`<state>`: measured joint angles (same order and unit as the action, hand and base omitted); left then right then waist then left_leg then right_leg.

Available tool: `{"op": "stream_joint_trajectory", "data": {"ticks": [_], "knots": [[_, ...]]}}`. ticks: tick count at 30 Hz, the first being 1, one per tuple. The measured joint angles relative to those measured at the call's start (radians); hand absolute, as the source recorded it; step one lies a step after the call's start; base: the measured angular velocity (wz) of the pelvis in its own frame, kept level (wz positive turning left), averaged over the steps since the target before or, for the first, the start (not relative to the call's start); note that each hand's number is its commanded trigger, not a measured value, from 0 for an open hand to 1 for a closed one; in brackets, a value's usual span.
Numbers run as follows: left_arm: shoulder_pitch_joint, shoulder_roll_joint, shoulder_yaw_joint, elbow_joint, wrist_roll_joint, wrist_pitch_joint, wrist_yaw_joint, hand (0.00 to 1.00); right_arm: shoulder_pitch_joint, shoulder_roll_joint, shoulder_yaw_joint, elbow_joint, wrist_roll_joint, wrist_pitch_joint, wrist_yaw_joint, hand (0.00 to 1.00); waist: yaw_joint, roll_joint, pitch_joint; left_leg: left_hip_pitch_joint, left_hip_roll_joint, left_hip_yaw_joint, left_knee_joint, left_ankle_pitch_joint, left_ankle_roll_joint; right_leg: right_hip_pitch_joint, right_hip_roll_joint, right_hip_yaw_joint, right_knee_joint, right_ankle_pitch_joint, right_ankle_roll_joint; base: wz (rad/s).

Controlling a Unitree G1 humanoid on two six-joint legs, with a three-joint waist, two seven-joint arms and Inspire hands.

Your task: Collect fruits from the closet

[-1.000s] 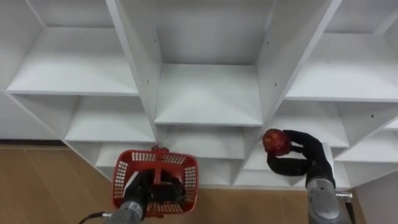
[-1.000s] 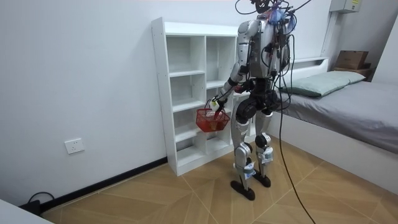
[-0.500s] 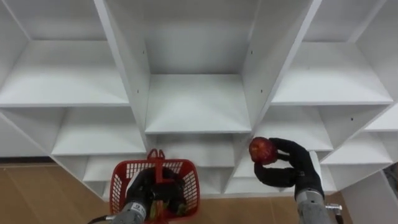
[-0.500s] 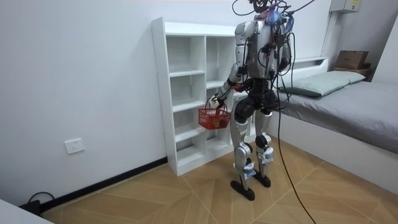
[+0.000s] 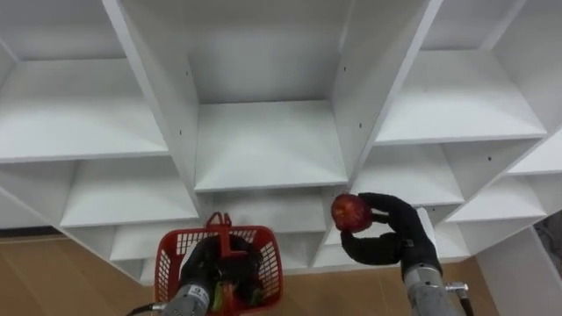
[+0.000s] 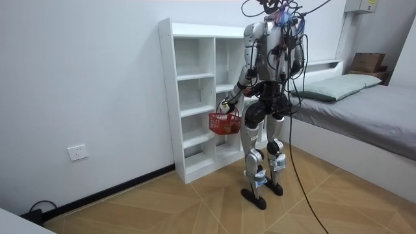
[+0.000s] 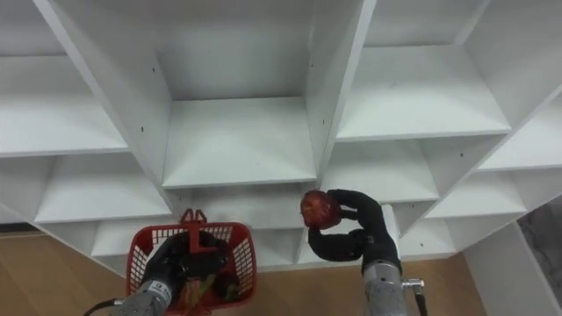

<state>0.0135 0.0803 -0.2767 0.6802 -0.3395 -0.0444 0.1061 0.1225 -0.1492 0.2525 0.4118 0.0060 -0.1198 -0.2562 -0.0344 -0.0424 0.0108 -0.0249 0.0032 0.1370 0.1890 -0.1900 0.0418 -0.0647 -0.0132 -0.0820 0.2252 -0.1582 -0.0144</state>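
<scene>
Fingers and thumb of right hand point(image 5: 406, 235) clamped round red apple point(image 5: 349, 211), held up before white closet point(image 5: 263, 149), right of centre bay, near lower shelves. Left hand point(image 5: 204, 274) curled round handle of red basket point(image 5: 167, 263), near left. Yellow-green item in basket, possibly fruit. Robot stands facing closet, bed point(image 6: 364, 104) behind.
</scene>
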Motion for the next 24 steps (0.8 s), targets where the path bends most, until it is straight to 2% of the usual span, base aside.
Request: {"op": "stream_joint_trajectory", "data": {"ticks": [5,9,14,24], "knots": [[-0.008,0.000,-0.001,0.000,0.000,0.000,-0.001,1.00,0.002,0.002,0.003,-0.002,-0.017,0.001,0.027,1.00,-0.003,0.000,-0.0001,-0.010,0.000,0.000,0.000,0.000,0.000,-0.011,0.000,0.001,0.003,0.000,0.000,-0.01],[-0.017,0.001,0.000,0.012,-0.001,0.000,-0.008,1.00,0.002,0.005,0.011,-0.002,-0.018,0.002,0.042,1.00,0.011,-0.001,-0.0001,-0.020,0.000,0.000,0.002,0.000,0.000,-0.021,-0.001,0.001,0.005,0.000,0.000,-0.01],[-0.028,0.002,0.000,0.051,0.000,0.002,-0.013,1.00,0.000,0.006,0.052,-0.001,-0.067,0.020,0.074,1.00,0.016,-0.001,0.0001,-0.030,0.000,0.001,0.002,0.000,0.000,-0.035,-0.001,0.001,0.008,0.000,0.000,-0.01],[-0.044,0.006,-0.002,0.051,0.001,0.002,-0.038,1.00,-0.001,-0.004,0.114,-0.001,-0.141,0.049,0.160,1.00,0.032,-0.002,0.0002,-0.087,0.001,0.000,0.018,0.000,0.000,-0.087,-0.002,-0.001,0.013,0.003,-0.003,0.00]]}}
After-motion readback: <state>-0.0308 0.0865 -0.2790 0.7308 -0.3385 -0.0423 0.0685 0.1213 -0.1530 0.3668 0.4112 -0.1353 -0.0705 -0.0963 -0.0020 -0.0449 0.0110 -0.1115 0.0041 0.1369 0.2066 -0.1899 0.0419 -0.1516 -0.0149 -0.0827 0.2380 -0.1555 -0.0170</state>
